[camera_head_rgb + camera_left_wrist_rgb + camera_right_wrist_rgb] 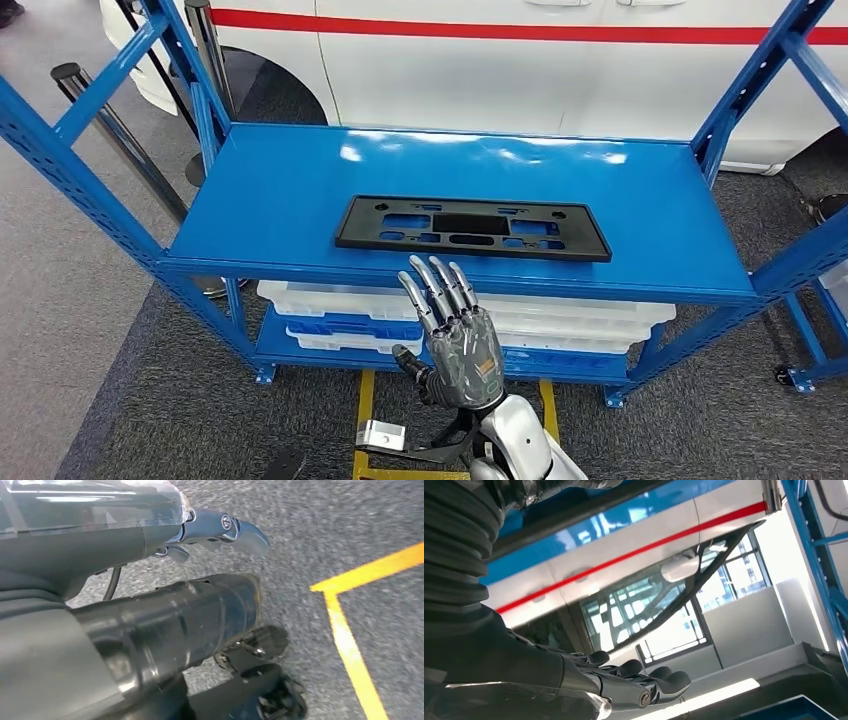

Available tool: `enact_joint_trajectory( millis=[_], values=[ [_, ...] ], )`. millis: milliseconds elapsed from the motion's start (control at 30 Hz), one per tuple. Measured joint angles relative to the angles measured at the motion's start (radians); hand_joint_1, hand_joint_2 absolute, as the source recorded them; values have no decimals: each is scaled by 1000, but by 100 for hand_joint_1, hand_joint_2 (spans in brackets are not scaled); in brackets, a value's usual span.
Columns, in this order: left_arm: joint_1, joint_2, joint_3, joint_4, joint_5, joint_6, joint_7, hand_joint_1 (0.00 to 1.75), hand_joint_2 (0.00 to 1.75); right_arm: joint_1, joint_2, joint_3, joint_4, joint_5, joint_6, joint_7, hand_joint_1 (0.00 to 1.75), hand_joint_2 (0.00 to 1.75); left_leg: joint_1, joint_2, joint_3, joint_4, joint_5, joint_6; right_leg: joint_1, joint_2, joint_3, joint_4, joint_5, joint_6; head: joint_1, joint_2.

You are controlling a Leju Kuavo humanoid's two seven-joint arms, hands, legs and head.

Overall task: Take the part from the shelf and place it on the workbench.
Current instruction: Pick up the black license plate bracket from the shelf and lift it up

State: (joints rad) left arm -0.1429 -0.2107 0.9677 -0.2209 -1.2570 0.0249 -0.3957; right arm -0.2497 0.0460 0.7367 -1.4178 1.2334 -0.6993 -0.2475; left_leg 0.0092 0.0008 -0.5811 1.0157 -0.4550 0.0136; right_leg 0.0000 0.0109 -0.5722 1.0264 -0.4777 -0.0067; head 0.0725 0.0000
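A flat black plastic part [472, 228], long and full of cut-outs, lies on the top board of the blue shelf [280, 190], near its front edge. My right hand [455, 335] is raised in front of that edge, just below the part, with its back toward me, fingers stretched apart and nothing in it. The same right hand [634, 680] appears in the right wrist view with fingers extended, free of any object. My left hand [220, 530] hangs over the grey floor and holds nothing.
White trays [560, 315] are stacked on the lower shelf. A white car with a red stripe [520, 70] stands right behind the rack. Blue uprights [755, 80] flank the top board. Yellow lines [350, 645] mark the carpet.
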Motion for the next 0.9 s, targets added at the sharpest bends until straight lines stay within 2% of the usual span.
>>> enact_joint_trajectory(
  millis=[67,100,167,200,233,267,333,367,400,467,567,600,667,700,733,767,800,833,867,900],
  values=[
    [0,-1,-1,0,0,-3,1,0,0,-16,-11,-8,-11,26,0,14,0,175,5,1,9,-12,3,11,-1,-2,-9,26,-19,11,1,0],
    [-1,-2,-2,0,0,-5,0,0,0,-24,-17,-11,-15,36,-1,21,0,175,8,2,14,-17,4,16,-2,-3,-30,70,-42,17,2,0],
    [-3,-2,-4,0,1,-9,1,0,0,-34,-30,-17,-18,49,-1,30,0,175,7,2,17,-18,1,23,-6,-4,-97,199,-96,25,3,0],
    [-3,-2,-6,0,1,-10,1,0,0,-36,-37,-19,-19,54,-1,36,0,175,7,2,19,-17,-1,24,-9,-4,-130,254,-109,28,3,0],
    [-2,-2,-6,0,2,-11,1,0,0,-37,-44,-21,-19,60,-1,43,0,175,7,2,21,-17,-4,24,-11,-5,-148,276,-103,31,2,0],
    [-2,-2,-7,1,3,-11,1,0,0,-39,-50,-22,-19,66,-1,52,0,175,7,1,24,-15,-7,23,-14,-5,-146,258,-78,32,3,0],
    [-1,-2,-8,1,4,-12,1,0,0,-48,-63,-25,-22,80,-1,71,0,175,8,-1,33,-11,-17,18,-18,-7,-97,136,1,32,3,0],
    [-2,-2,-9,1,5,-12,1,0,0,-53,-70,-27,-25,86,-1,78,0,175,6,-2,35,-7,-23,13,-17,-8,-70,74,27,30,3,0],
    [-2,-2,-11,1,6,-12,1,0,0,-58,-77,-30,-27,91,-1,83,0,175,5,-2,36,-4,-27,8,-15,-8,-51,33,39,28,3,0],
    [-2,-2,-14,1,8,-13,2,0,0,-63,-90,-38,-32,100,-1,91,0,175,1,-3,35,-3,-32,-3,-9,-6,-42,13,32,20,2,0],
    [-2,-2,-17,1,10,-16,3,0,0,-66,-107,-51,-42,112,-1,100,0,175,4,-2,33,13,-50,-18,-14,-4,-32,2,30,0,1,0],
    [-3,-2,-18,1,10,-16,3,0,0,-68,-111,-53,-45,114,-1,102,0,175,5,-2,16,51,-71,-21,-16,-5,-27,-2,29,-7,1,0],
    [-2,-2,-20,1,10,-15,3,0,0,-70,-117,-56,-48,117,-1,104,0,175,7,-2,-53,181,-126,-26,-15,-7,-21,-4,25,-15,0,0],
    [-1,-2,-20,1,10,-15,3,0,0,-70,-121,-56,-48,119,-1,105,0,175,7,-2,-92,247,-145,-28,-14,-7,-19,-4,23,-17,0,0],
    [1,-2,-21,1,10,-15,3,0,0,-69,-124,-57,-48,121,-1,106,0,175,7,-1,-119,285,-145,-28,-13,-6,-16,-3,20,-18,0,0],
    [2,-2,-21,1,10,-14,3,0,0,-68,-127,-57,-48,123,-1,107,0,175,7,-1,-127,283,-124,-27,-12,-5,-12,-3,16,-18,0,0],
    [3,-2,-21,1,10,-14,3,0,0,-67,-130,-57,-48,125,-1,108,0,175,7,-1,-116,243,-85,-25,-12,-3,-5,-3,12,-17,0,0],
    [3,-2,-21,1,10,-14,3,0,0,-67,-132,-57,-48,127,-1,110,0,175,7,-1,-91,175,-37,-21,-12,-2,2,-3,7,-15,0,0],
    [3,-2,-22,1,10,-14,3,0,0,-67,-134,-58,-49,128,-1,111,0,175,4,-2,-64,108,-2,-17,-10,-1,8,-2,1,-11,0,0],
    [1,-2,-22,1,10,-13,3,0,0,-68,-136,-58,-49,129,-1,113,0,175,2,-2,-41,54,17,-12,-8,0,11,0,-4,-6,0,0]
  ],
)
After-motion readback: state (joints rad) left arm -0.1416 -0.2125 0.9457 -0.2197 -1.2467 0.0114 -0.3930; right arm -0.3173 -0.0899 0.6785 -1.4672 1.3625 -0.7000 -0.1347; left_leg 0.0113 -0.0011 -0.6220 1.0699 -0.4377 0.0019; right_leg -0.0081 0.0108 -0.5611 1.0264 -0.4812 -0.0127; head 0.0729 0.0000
